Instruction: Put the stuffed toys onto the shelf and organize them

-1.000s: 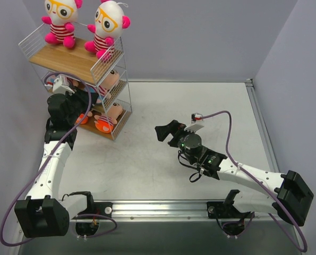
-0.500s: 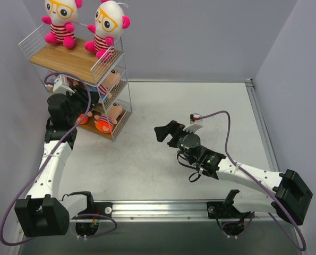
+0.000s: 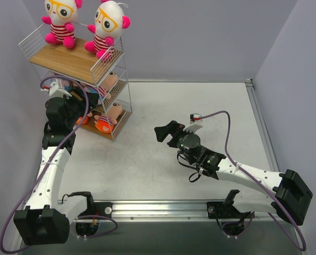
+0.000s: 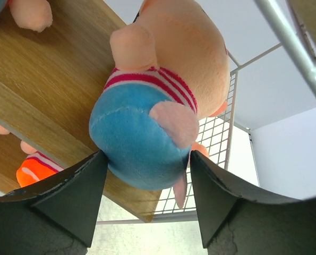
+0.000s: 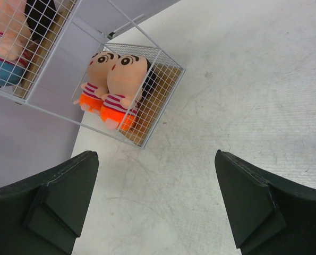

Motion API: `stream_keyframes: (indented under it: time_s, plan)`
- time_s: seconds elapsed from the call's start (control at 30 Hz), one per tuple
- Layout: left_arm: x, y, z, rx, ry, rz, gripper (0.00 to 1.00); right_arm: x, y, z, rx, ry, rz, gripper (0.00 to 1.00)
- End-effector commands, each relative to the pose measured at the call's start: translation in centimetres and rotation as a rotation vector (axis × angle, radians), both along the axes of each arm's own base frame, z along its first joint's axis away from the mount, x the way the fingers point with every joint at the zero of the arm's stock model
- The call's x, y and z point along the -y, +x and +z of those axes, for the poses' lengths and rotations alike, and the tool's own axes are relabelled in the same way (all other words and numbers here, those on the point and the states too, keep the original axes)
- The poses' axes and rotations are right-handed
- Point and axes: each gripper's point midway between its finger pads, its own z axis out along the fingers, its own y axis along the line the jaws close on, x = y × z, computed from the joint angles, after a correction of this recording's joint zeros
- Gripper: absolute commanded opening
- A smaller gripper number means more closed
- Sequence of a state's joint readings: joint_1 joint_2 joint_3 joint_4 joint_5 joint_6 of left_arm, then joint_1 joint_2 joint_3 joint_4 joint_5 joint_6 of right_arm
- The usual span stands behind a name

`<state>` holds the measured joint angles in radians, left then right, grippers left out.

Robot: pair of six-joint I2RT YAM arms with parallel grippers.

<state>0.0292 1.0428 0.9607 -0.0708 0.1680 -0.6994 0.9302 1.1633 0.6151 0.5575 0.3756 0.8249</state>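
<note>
Left end effector (image 4: 147,156) sits raised, half-parted; right end effector (image 5: 155,156) hovers low, spread wide.

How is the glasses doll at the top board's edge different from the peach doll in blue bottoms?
The white-headed plush doll with yellow glasses is pink below its shirt; the peach-skinned plush doll is blue there. The first sits free on the top board; the second is between the left gripper's fingers, one tier lower. Both wear striped shirts.

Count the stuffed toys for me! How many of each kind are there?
White-headed toys with yellow glasses: 2
Orange-bottomed toys: 2
Blue-bottomed toys: 2, one barely in view
Total: 6
</note>
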Motion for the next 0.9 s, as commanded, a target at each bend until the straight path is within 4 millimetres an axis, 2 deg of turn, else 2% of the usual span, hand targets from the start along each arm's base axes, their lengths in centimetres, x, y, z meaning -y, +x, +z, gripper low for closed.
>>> stream_keyframes:
  time_s: [0.0,0.1,0.43,0.67,0.87]
  plan:
    - [-0.4,-0.2,0.7,0.016,0.012,0.011,0.72,-0.1,0.6,3.0,0.060,0.050,-0.016,0.96]
    - [-0.1,0.0,0.2,0.005,0.004,-0.001,0.72,-0.2,0.5,3.0,0.060,0.047,-0.010,0.96]
    - [1.2,1.7,0.8,0.012,-0.013,-0.084,0.64,-0.3,0.6,2.8,0.059,0.041,-0.011,0.96]
    - [1.6,2.2,0.8,0.012,-0.031,-0.105,0.64,-0.2,0.6,2.7,0.056,0.037,-0.014,0.96]
    - [1.2,1.5,1.2,0.012,-0.027,-0.077,0.72,-0.2,0.5,2.5,0.054,0.037,-0.016,0.96]
